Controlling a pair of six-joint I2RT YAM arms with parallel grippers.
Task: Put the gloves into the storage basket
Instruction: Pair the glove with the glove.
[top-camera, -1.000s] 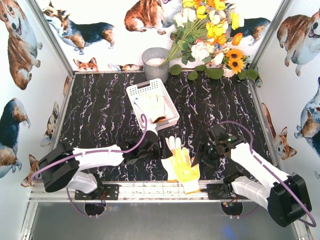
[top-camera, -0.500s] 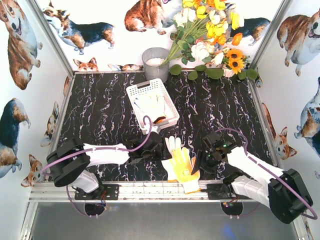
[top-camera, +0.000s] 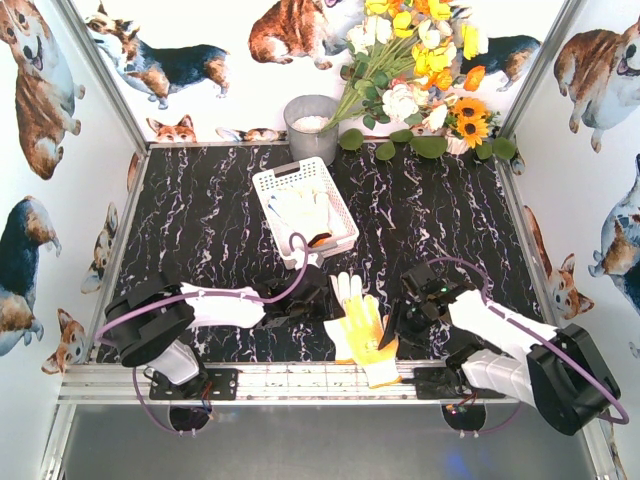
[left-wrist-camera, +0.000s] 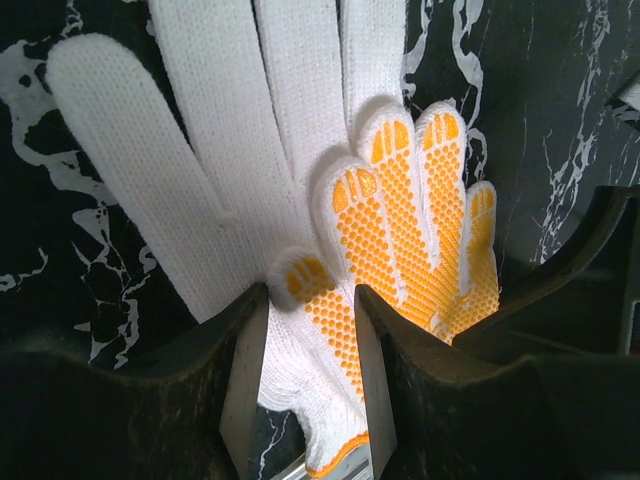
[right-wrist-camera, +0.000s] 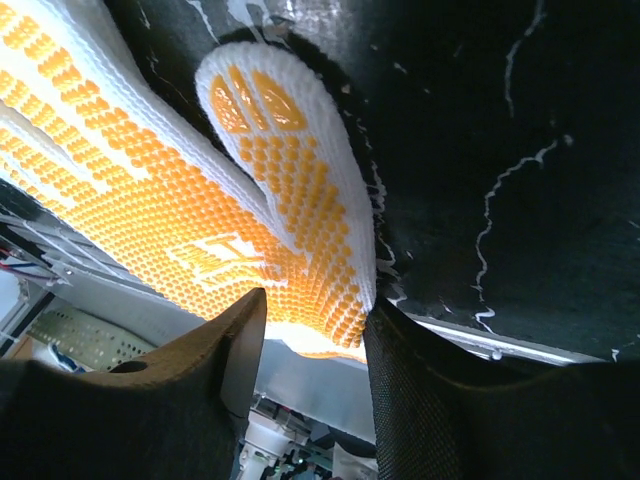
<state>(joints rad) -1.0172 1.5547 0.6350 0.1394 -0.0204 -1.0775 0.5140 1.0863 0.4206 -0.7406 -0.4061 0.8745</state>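
Observation:
Two gloves lie overlapped near the table's front edge: a yellow-dotted glove (top-camera: 367, 325) on top of a white glove (top-camera: 347, 290). My left gripper (top-camera: 325, 305) comes in from their left. In the left wrist view its jaws (left-wrist-camera: 308, 300) are part open at the dotted glove's (left-wrist-camera: 420, 230) little-finger side, with the white glove (left-wrist-camera: 200, 150) beyond. My right gripper (top-camera: 391, 325) is at the dotted glove's right edge and has that edge (right-wrist-camera: 300, 230) between part-open jaws (right-wrist-camera: 315, 310). The white latticed storage basket (top-camera: 262, 188) stands behind, with cream gloves (top-camera: 303, 210) in it.
A grey round pot (top-camera: 310, 125) and a bunch of flowers (top-camera: 420, 70) stand at the back wall. The table's metal front rail (top-camera: 300, 378) runs just below the gloves, and the dotted glove's cuff reaches it.
Both grippers have moved down to the overlapped gloves. The gloves have barely shifted.

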